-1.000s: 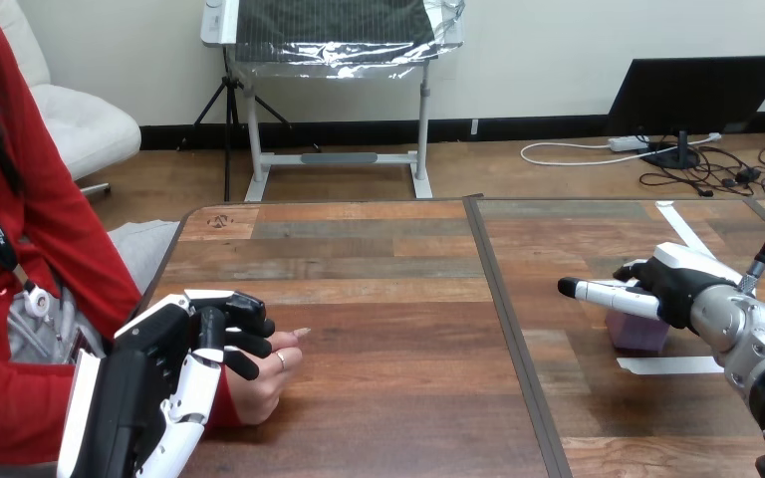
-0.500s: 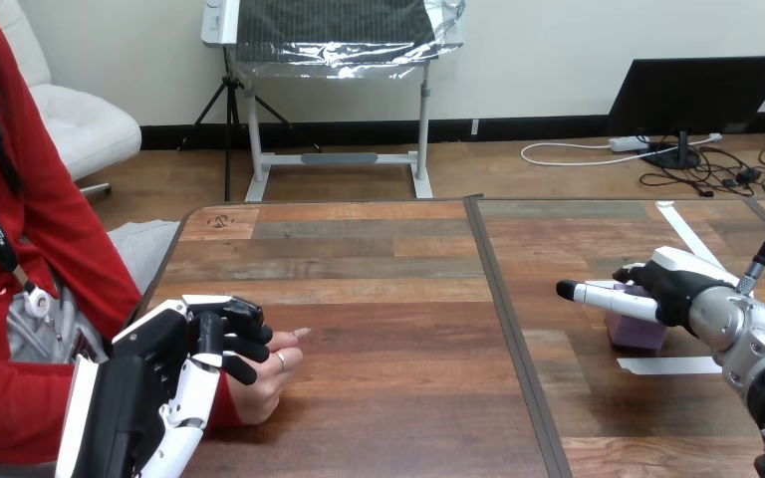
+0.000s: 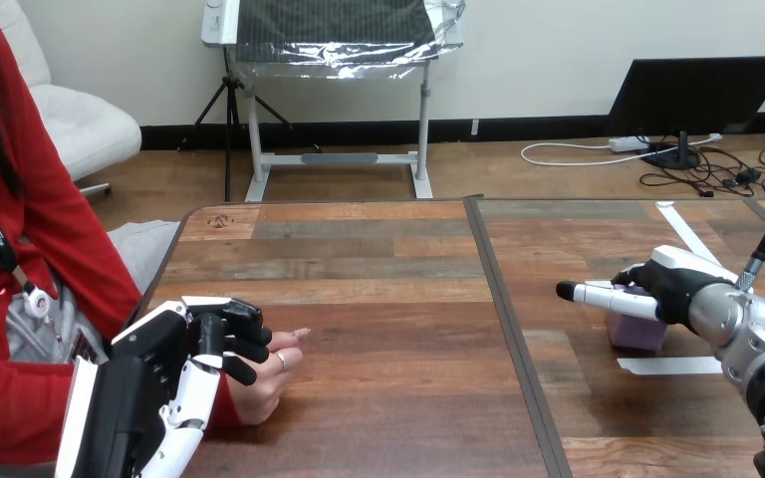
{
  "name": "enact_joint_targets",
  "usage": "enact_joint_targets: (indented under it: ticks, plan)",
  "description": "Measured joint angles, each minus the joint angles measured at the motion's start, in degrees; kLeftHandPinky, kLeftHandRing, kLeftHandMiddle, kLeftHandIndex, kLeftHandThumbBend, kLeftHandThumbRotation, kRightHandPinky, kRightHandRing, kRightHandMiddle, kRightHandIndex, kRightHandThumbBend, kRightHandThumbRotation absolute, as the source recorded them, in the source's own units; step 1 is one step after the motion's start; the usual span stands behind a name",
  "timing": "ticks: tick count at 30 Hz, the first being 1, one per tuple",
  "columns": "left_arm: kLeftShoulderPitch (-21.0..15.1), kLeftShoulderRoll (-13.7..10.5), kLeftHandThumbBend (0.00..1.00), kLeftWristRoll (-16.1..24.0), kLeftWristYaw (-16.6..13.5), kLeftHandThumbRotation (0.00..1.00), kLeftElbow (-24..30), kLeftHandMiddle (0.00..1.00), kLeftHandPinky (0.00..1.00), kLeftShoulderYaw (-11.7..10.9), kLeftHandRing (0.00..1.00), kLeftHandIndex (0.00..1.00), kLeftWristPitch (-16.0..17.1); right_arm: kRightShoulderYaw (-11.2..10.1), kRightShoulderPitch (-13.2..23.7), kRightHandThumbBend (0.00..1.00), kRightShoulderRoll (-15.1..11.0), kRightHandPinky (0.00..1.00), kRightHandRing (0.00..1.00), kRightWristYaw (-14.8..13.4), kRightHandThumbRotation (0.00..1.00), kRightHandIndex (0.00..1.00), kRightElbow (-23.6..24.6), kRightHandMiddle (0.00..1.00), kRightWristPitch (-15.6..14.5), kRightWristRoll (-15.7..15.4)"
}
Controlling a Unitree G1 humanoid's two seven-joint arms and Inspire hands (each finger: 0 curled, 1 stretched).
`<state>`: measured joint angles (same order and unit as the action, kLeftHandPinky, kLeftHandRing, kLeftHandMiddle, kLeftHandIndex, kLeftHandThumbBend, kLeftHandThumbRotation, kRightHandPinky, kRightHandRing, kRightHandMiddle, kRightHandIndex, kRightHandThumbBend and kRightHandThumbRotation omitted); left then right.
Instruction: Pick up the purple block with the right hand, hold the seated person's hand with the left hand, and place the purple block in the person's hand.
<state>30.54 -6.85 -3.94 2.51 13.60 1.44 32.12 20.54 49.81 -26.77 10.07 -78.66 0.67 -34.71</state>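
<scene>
At the lower left of the frame, the robot's left hand (image 3: 174,363) is held over the person's hand (image 3: 264,376), its black fingers (image 3: 244,344) curled in the air as that hand rests on the wooden table (image 3: 398,299). At the right edge, the right hand (image 3: 675,284) reaches round the purple block (image 3: 636,332) from the right, which stands on the table just beside a strip of white tape (image 3: 669,365); whether that hand grips the block cannot be told.
</scene>
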Motion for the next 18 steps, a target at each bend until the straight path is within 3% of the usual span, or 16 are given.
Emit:
enact_joint_targets:
  ticks: [11, 18]
  plan:
    - [0.0, 0.0, 0.08, 0.0, 0.0, 0.60, 0.0, 0.54, 0.42, 0.0, 0.51, 0.53, 0.0, 0.0, 0.6, 0.84, 0.0, 0.80, 0.92, 1.5, 0.54, 0.92, 0.0, 0.94, -1.4, 0.0]
    - [0.0, 0.0, 0.07, 0.1, 0.0, 0.59, 0.0, 0.54, 0.42, 0.0, 0.51, 0.52, 0.0, 0.1, 0.8, 0.81, 0.0, 0.78, 0.93, 2.0, 0.35, 0.90, 0.0, 0.93, -1.6, 0.0]
